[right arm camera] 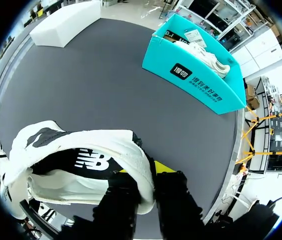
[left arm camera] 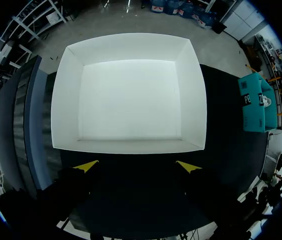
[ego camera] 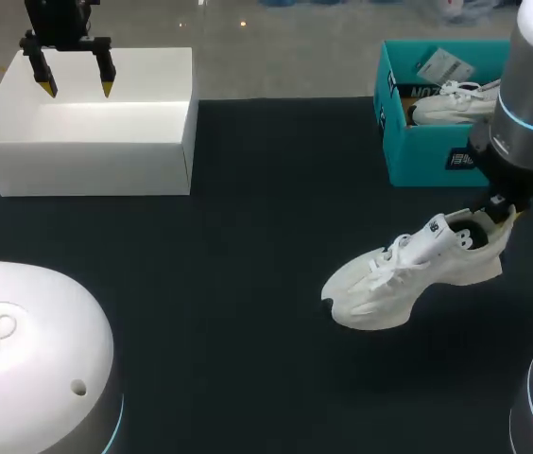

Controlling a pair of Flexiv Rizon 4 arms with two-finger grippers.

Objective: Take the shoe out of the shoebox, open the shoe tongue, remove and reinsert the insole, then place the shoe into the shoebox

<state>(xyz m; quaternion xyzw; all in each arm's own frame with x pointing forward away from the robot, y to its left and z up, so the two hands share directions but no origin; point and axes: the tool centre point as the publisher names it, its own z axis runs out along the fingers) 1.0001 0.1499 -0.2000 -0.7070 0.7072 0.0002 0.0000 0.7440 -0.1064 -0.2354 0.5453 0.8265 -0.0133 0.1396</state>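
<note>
Gripping the white shoe by the back rim of its heel, my right claw has one finger inside the collar and the other outside, both pressed on the padding. The shoe is out of the teal shoebox, just beside its near wall. Its heel is closest to the box and raised, and its toe slants down and away from the box over the black table. I cannot tell whether the toe touches the table. The dark lining and insole show through the shoe's opening, right under my wrist. Inside the shoebox lies a second white shoe. Well apart from the shoebox, along the same far edge of the table, stands an open white box. My left claw hangs over it, its yellow-tipped fingers spread wide with nothing between them.
</note>
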